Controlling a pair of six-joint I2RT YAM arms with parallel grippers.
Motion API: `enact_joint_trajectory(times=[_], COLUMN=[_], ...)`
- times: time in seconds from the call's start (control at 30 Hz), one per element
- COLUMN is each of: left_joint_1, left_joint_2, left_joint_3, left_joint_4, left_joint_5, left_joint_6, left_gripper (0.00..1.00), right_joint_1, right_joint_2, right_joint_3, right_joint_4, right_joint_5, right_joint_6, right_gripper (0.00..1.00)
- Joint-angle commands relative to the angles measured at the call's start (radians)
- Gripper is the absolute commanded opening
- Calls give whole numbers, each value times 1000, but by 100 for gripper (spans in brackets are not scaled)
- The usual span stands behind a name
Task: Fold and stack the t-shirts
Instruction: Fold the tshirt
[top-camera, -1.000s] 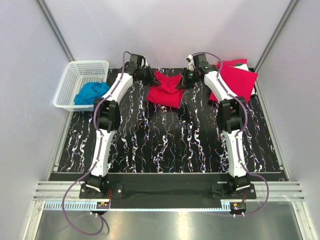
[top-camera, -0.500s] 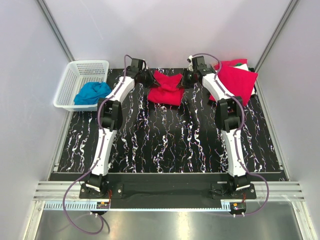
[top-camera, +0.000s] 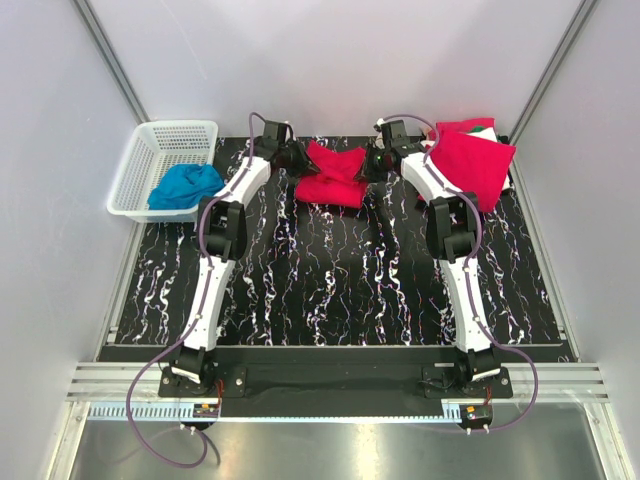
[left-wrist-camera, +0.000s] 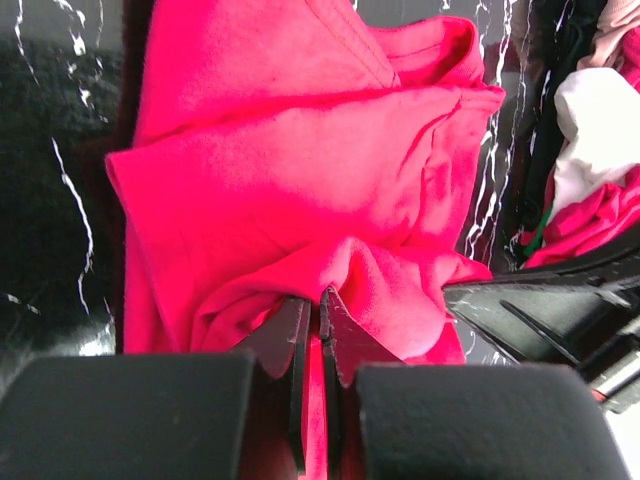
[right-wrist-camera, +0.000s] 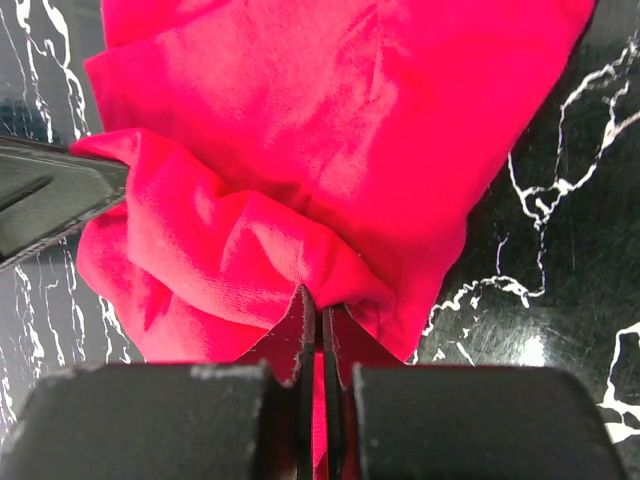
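Observation:
A bright red t-shirt (top-camera: 333, 175) lies partly folded at the back middle of the table. My left gripper (top-camera: 297, 160) is shut on its left edge; the wrist view shows red fabric (left-wrist-camera: 300, 200) pinched between the jaws. My right gripper (top-camera: 372, 163) is shut on its right edge, with red fabric (right-wrist-camera: 300, 150) pinched between the jaws. A second pile of red t-shirts (top-camera: 470, 160) lies at the back right, with a white and green piece (top-camera: 484, 128) showing at its far edge. That pile also shows in the left wrist view (left-wrist-camera: 590, 190).
A white plastic basket (top-camera: 160, 165) at the back left holds a blue cloth (top-camera: 183, 185). The black marbled table (top-camera: 330, 290) has grey walls on three sides. Both arms reach to the back of the table.
Both grippers have moved down towards the table with the shirt's edges held. The red shirt has kept much the same shape and stayed at the back middle of the table.

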Motion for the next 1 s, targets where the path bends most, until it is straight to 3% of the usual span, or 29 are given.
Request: enact_joint_trajectory(times=[0.0,0.17,0.2,0.23,0.27,0.43,0.63,0.7,0.97], left_joint_1=[10,15,15,16,16,24,36,39,51], left_joint_2=[9,16,16,15,15,-26,-195,-238,-364], left_joint_3=[61,56,55,53,51,19,-170,-208,-281], left_joint_4=[85,95,95,100,108,119,177,186,161], left_joint_5=[-19,-5,-2,7,14,41,18,11,41], left_joint_6=[-4,-8,-10,-10,-8,-1,24,30,16], left_gripper=[0,1,4,11,19,41,50,51,52], right_joint_1=[-3,-3,-3,-5,-3,-2,-3,-3,-9], right_joint_2=[-3,2,3,3,5,-29,-129,-156,-271], right_joint_3=[54,62,63,65,63,51,45,42,42], right_joint_4=[71,88,88,88,89,89,88,88,83], right_joint_5=[30,40,42,45,48,60,79,97,117], right_joint_6=[0,7,9,12,15,23,1,-13,-36], right_gripper=[0,0,2,14,18,28,35,44,44])
